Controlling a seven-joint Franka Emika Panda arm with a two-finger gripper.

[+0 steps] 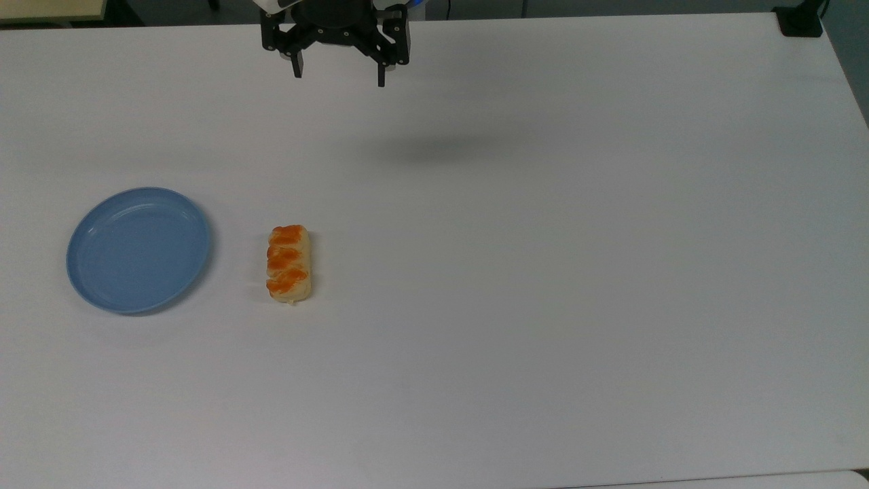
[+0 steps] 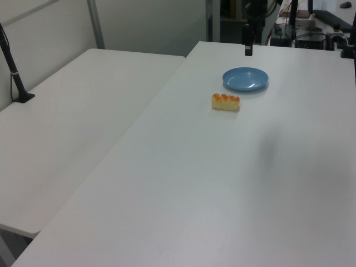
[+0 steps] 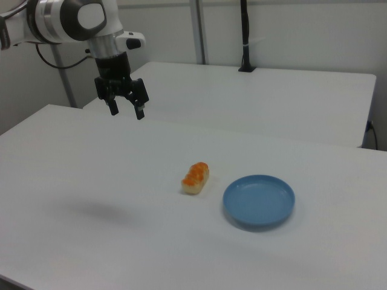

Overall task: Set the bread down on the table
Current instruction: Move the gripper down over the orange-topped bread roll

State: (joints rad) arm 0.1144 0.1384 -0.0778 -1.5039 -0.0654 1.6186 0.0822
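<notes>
In the top view, the gripper [image 1: 339, 73] hangs above the counter's [image 1: 543, 272] far edge, its 2 black jaws spread wide apart with nothing between them. A soft grey shadow lies on the counter below it, toward the middle. The bread [image 1: 289, 263] lies flat on the bare counter, left of centre in the top view, its long side running toward the near edge. The plate [image 1: 138, 250] sits just beside it on the top view's left, apart from it and holding nothing. A black clamp base [image 1: 800, 20] stands at the far right corner.

The left view looks along the counter from one short end. Here the bread [image 2: 225, 102] shows its side: a pale-yellow oblong bun with orange-brown glazed bumps along the top, lying nearer the camera than the plate [image 2: 245, 79] and not touching it. The gripper [image 2: 248, 49] appears as a dark shape above the far edge, beyond the plate. A second white table [image 2: 72, 139] adjoins on the left view's left, with a black post [image 2: 13, 69] on it and grey partition walls behind.

The right view shows the arm's [image 3: 66, 21] rounded white and grey links coming in from the upper left, with the gripper [image 3: 126, 111] pointing down, empty and wide open, well above the counter [image 3: 91, 175] and well apart from the bread [image 3: 196, 177]. The plate [image 3: 259, 201] is round, smooth, light blue, with a shallow raised rim. The counter is plain, white and matte.
</notes>
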